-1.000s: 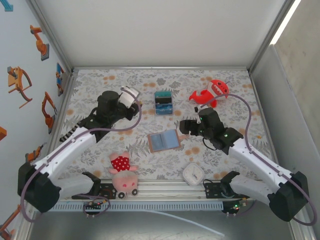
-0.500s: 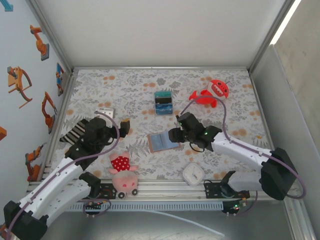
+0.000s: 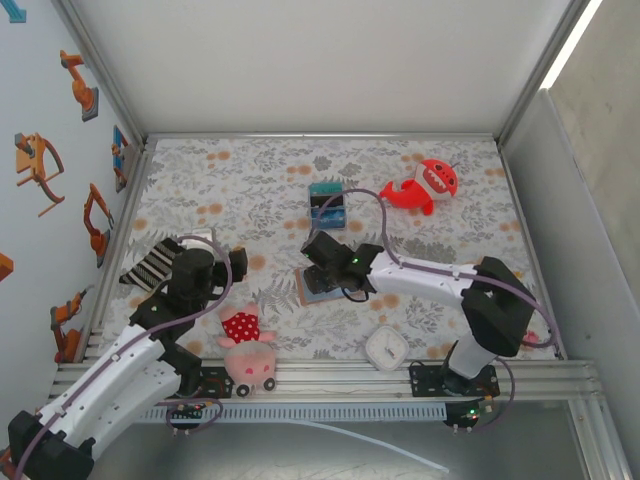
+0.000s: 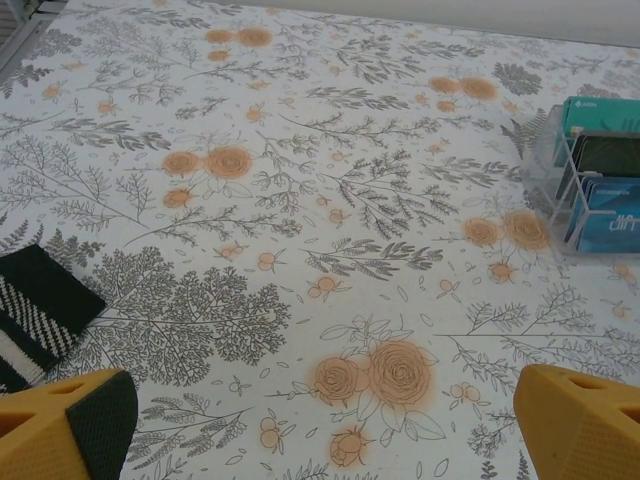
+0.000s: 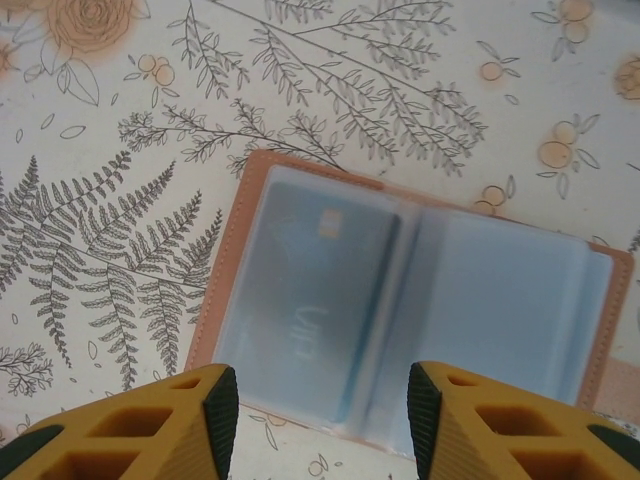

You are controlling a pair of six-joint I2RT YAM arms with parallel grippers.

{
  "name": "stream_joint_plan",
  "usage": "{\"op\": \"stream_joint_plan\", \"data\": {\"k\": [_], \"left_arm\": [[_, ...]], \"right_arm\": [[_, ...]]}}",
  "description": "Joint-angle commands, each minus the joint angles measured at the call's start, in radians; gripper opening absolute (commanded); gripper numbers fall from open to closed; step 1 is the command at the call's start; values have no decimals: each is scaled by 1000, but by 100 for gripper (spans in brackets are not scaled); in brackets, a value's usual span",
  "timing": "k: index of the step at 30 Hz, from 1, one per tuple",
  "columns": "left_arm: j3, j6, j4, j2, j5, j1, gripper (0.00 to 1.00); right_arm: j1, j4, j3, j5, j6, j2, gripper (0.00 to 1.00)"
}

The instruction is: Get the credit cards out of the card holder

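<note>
The card holder lies open flat on the floral mat, tan leather rim around clear blue-grey sleeves. One of the credit cards, blue-grey with a chip, sits inside the left sleeve. My right gripper hovers open just above the holder's near edge, one finger to each side of the centre fold, nothing between them. From above, the right gripper covers most of the card holder. My left gripper is open and empty over bare mat at the near left.
A clear rack of teal, black and blue cards stands behind the holder. A red shark toy is at back right. A pig plush and white clock sit near the front. A striped cloth lies left.
The right gripper swung left and down over the card holder, its jaws narrowing. The left arm pulled back toward the near left and its gripper opened wide.
</note>
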Motion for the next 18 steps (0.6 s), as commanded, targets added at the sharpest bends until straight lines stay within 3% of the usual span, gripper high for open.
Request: {"op": "stream_joint_plan", "data": {"k": [1, 6, 18], "left_arm": [[-7, -23, -11, 9, -27, 1, 97], [-10, -28, -7, 24, -35, 1, 97], [-12, -27, -1, 50, -32, 1, 97]], "right_arm": [[24, -69, 56, 37, -38, 60, 47], [61, -100, 116, 42, -61, 155, 41], [63, -98, 142, 38, -50, 240, 47]]}}
